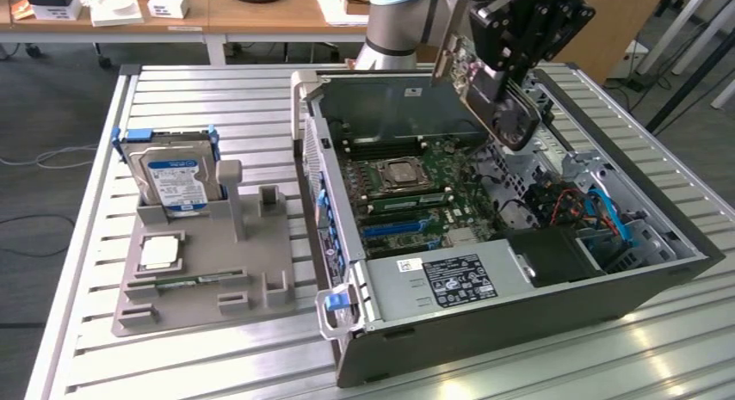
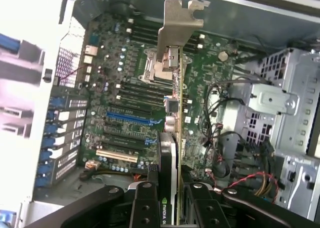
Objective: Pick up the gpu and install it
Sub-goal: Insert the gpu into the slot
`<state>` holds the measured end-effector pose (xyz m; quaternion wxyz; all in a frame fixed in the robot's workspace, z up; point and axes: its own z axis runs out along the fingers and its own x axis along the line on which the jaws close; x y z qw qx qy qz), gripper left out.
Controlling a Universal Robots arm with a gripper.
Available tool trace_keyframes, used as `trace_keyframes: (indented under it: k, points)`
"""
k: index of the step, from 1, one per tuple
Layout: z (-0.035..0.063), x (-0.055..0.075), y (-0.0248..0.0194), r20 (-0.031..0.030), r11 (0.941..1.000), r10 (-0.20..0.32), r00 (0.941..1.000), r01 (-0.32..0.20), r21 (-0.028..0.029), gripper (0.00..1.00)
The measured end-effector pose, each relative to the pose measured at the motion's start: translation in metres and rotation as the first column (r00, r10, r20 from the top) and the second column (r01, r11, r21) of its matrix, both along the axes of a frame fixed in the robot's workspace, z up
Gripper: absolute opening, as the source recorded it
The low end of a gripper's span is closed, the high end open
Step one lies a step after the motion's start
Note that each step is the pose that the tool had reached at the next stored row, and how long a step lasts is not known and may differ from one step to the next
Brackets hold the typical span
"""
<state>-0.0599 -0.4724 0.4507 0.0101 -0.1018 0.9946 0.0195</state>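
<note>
My gripper [image 1: 514, 69] is shut on the gpu [image 1: 488, 90], a thin dark card with a grey metal bracket, and holds it tilted in the air over the far right part of the open computer case [image 1: 344, 271]. In the wrist view the gpu [image 2: 175, 118] shows edge-on, its bracket [image 2: 177, 33] pointing away from the camera, clamped between my black fingers [image 2: 145, 203]. It hangs above the green motherboard [image 2: 125, 103], clear of the blue slot [image 2: 130, 119] and the white slot [image 2: 117, 155].
A grey fixture [image 1: 206, 271] on the exterior view's left holds an upright silver hard drive [image 1: 175, 181] and small parts. Inside the case lie the power supply [image 1: 448, 280], drive cage [image 2: 285, 108] and loose cables [image 2: 240, 180]. Desks stand behind the slatted table [image 1: 230, 99].
</note>
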Motion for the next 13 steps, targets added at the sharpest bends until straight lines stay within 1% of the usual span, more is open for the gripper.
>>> trace_keyframes:
  k: [3, 6, 10, 13]
  points:
    - [-0.0002, 0.0, 0.0, 0.0, 0.9985, 0.054, 0.9985, -0.054, 0.0001, 0.27]
    - [-0.0003, 0.0, 0.0, 0.0, 0.9942, 0.108, 0.9942, -0.108, 0.0001, 0.27]
    - [-0.0005, 0.0, 0.0, 0.0, 0.9837, 0.18, 0.9837, -0.18, 0.0001, 0.27]
    - [-0.0007, 0.0, 0.0, 0.0, 0.9726, 0.233, 0.9726, -0.233, 0.0001, 0.27]
